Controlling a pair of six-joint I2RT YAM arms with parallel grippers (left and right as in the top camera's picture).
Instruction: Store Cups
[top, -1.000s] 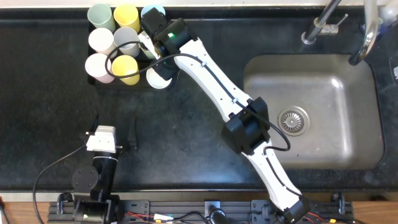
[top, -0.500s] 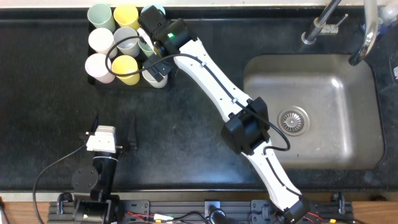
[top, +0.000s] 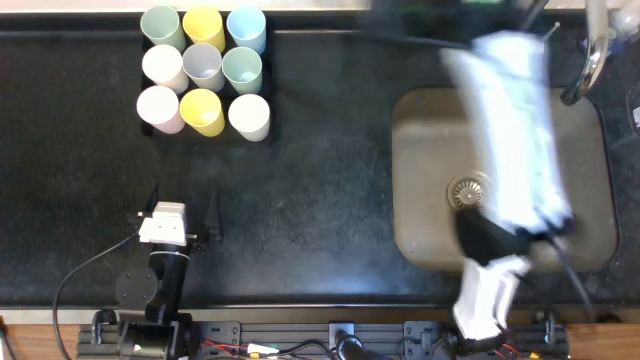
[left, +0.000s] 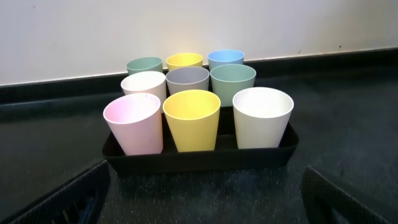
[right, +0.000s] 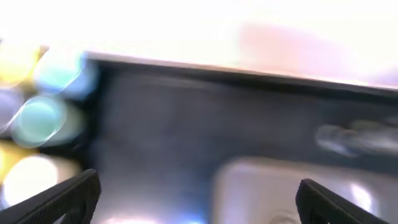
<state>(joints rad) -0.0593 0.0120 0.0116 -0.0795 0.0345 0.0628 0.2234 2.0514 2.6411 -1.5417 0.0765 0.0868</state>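
A black tray (left: 199, 159) at the counter's back left holds nine upright cups in three rows. The white cup (top: 249, 117) (left: 262, 116) stands in the corner slot beside a yellow cup (top: 202, 111) and a green cup (top: 160, 108). My left gripper (top: 185, 206) (left: 205, 213) is held above the counter in front of the tray, open and holding nothing. The right arm (top: 510, 130) is a blur over the sink. In the right wrist view, my right gripper (right: 199, 210) is open with nothing between its fingers, and the cups (right: 37, 118) lie far off to one side.
A steel sink (top: 580, 240) fills the right side of the black counter, with a faucet (top: 520, 40) at its back edge. The dark counter (top: 320, 200) lies bare between the tray and the sink.
The right gripper has let go of the white cup in the tray's corner slot. The right arm has swung fast to the right, over the sink. The left arm has kept still.
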